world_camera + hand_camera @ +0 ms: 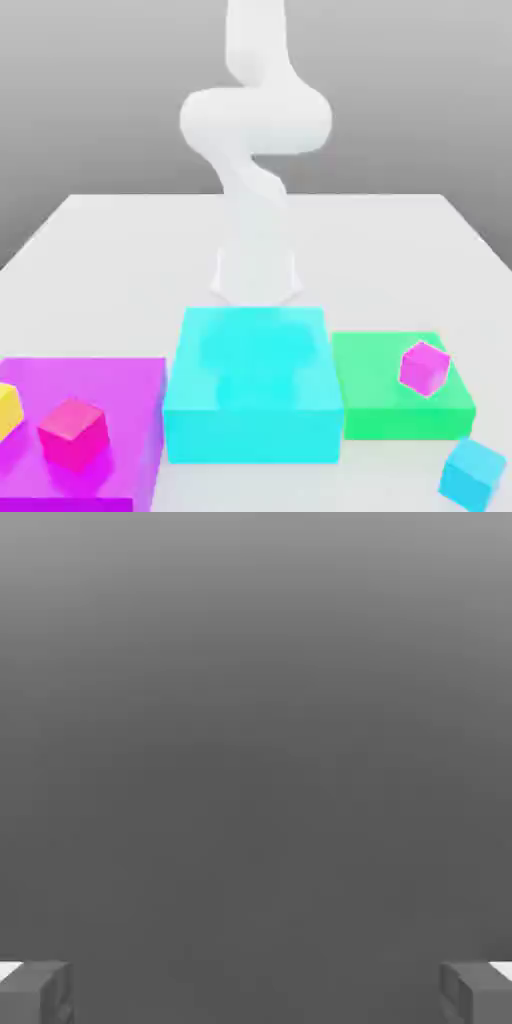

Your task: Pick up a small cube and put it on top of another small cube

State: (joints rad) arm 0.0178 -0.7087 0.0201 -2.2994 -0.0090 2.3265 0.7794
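Exterior view: the small cyan cube (472,472) lies on the white table (400,240) near the green block (385,385), which bears the orchid cube (424,368). The yellow cube (8,408) is cut off. Gripper (256,992) fingers (35,992) stand wide apart, empty.

No text, label, brand, number or sign can be read anywhere; the blocks, the cubes, the table and the arm all carry plain, unmarked surfaces.

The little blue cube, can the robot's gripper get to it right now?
Probably yes. The small sky-blue cube sits alone on the white table, nothing on top, and the gripper is open with nothing in it.
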